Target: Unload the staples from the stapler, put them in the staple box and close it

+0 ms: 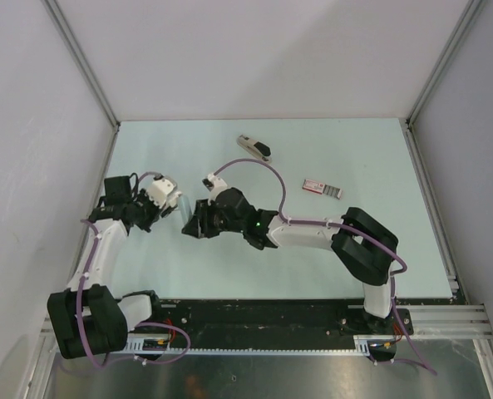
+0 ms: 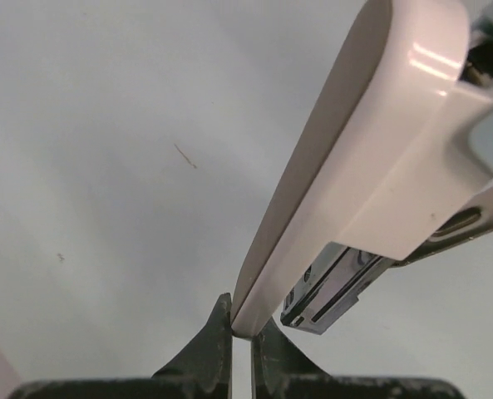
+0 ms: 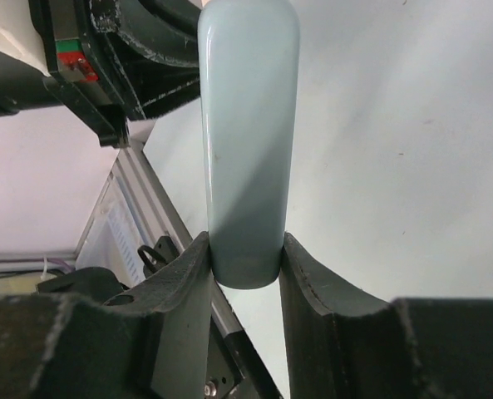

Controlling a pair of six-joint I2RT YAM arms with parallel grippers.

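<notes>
A small beige stapler with a black upper part (image 1: 254, 147) lies at the back of the table, apart from both grippers. Between the grippers hangs a second, opened pale stapler (image 1: 177, 208). My left gripper (image 1: 167, 202) (image 2: 242, 328) is shut on the thin tip of its white arm (image 2: 371, 141). A metal staple channel (image 2: 329, 287) shows under that arm. My right gripper (image 1: 189, 221) (image 3: 246, 266) is shut on the end of its pale blue-grey bar (image 3: 248, 125). The piece is held above the table.
A flat pink-and-white box (image 1: 322, 188) lies right of centre on the pale table (image 1: 313, 150). Grey walls close in the back and sides. The black rail (image 1: 271, 316) with the arm bases runs along the near edge. The left arm's wrist (image 3: 121, 50) is close beside the right fingers.
</notes>
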